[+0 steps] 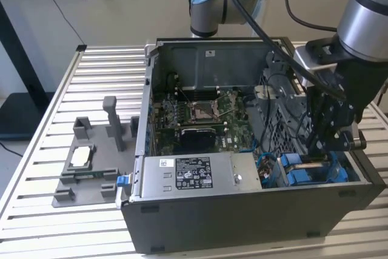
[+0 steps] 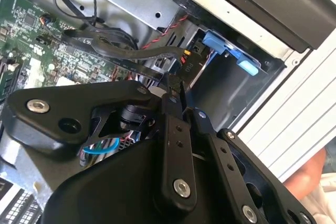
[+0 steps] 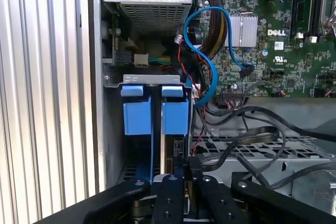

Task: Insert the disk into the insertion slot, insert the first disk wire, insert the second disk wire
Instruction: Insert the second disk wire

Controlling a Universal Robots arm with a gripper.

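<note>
— Where's the disk (image 3: pixel 174 116)?
— On edge in the slot (image 3: pixel 112 129), its blue frame showing, at the case's (image 1: pixel 242 222) front corner.
— And the end effector (image 3: pixel 187 170)?
— Just over the disk's edge, clenched on the end of a black wire (image 2: pixel 121 46).

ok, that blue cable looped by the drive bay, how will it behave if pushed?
Probably springy, not limp: the blue cable holds an open arc over the motherboard. Likely light, so a push should bend it aside. It runs among red and black wires, so it may snag.
</note>
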